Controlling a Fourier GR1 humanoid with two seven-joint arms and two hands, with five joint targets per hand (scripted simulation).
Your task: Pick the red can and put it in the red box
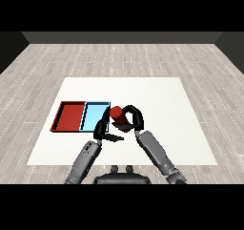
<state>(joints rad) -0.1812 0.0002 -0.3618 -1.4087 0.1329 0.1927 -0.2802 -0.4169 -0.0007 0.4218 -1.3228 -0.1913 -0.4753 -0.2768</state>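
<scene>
Nearest to us, two grey forearms rise from the lower corners of the view and lean toward each other over the white table (157,100). We see the left forearm (85,160) climb to the left hand (102,130), which sits at the near right corner of the light blue tray (95,114). Its fingers look straight and a little apart, with the thumb pointing right toward the other hand; they curl round nothing that we can make out. Some of them overlap the tray's near edge, though we cannot tell whether they touch it.

We follow the right forearm (157,153) up to the right hand (133,120), whose fingers and thumb are curled round the red can (117,112). Only the can's rounded top and part of its side show between the black fingers. It appears tilted, with its top leaning left toward the trays. It lies just beside the right edge of the light blue tray, and we cannot tell whether it rests on the table or is lifted off it.

Farther left, the red tray (69,116) lies side by side with the light blue one, their long sides touching. The can is apart from the red tray, with the blue tray between them.
</scene>
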